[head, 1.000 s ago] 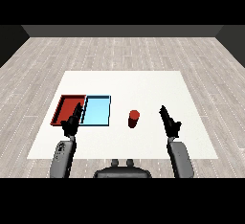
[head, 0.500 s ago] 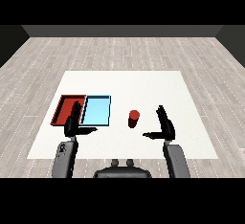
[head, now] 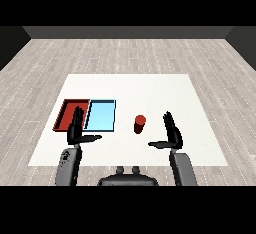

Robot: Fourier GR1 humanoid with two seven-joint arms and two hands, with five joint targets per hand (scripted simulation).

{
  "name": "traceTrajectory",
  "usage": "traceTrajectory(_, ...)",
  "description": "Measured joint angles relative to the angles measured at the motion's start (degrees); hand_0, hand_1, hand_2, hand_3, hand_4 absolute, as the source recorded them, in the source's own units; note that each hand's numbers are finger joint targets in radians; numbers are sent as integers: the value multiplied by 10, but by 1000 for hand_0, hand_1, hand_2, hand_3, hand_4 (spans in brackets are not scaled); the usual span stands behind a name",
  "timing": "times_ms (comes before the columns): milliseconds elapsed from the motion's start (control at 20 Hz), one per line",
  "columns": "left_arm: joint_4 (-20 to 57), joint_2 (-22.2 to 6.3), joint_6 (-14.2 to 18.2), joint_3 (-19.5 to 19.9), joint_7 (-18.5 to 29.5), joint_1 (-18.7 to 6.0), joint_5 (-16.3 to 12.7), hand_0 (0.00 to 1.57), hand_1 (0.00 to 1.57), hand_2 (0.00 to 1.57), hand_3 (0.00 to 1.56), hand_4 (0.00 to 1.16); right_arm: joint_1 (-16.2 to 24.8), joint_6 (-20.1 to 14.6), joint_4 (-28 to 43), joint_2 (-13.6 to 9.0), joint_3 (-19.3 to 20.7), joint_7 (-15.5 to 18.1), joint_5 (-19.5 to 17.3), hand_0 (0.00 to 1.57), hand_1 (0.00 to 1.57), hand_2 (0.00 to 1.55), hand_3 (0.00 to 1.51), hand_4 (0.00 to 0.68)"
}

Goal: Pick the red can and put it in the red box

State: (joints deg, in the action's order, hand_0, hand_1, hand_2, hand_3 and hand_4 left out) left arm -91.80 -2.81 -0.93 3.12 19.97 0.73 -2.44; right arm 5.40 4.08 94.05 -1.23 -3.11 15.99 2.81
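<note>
Head view: the red can (head: 139, 123) stands upright on the white table (head: 150, 90), right of the light blue tray (head: 100, 115) and the red tray (head: 67, 112). Right hand (head: 172, 134) hovers near the can, fingers straight, thumb spread wide, holding nothing. Left hand (head: 76, 130) is likewise spread in front of the trays.

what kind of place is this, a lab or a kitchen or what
Most likely a bare test room for tabletop pick-and-place, not a kitchen. A white table stands on a grey plank floor with dark walls behind, and it holds only a red tray, a light blue tray and a red can.
</note>
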Motion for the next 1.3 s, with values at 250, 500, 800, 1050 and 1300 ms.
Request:
traceTrajectory(250, -8, -4, -5, 4, 5, 3, -1, 0, 0, 0, 0, 0, -9, -3, -13, 3, 6, 10, 0, 0, 0, 0, 0, 0)
traceTrajectory(500, 8, -8, -10, 11, 18, -4, -3, 0, 0, 0, 0, 0, -17, -2, -16, 2, 11, 2, 7, 0, 0, 0, 0, 0)
traceTrajectory(800, -2, 1, -1, 0, 15, 3, 8, 0, 0, 0, 0, 0, -32, -3, -59, 3, 13, 28, 10, 0, 0, 0, 0, 0)
traceTrajectory(1050, 5, 0, -7, 4, 19, 0, 0, 0, 0, 0, 0, 0, -64, 3, -88, 5, 22, 17, 24, 0, 0, 0, 0, 0)
traceTrajectory(1300, -19, 7, 1, -5, -3, 4, 1, 0, 0, 0, 0, 0, -112, -29, -149, 10, 6, 23, 43, 0, 0, 0, 0, 0)
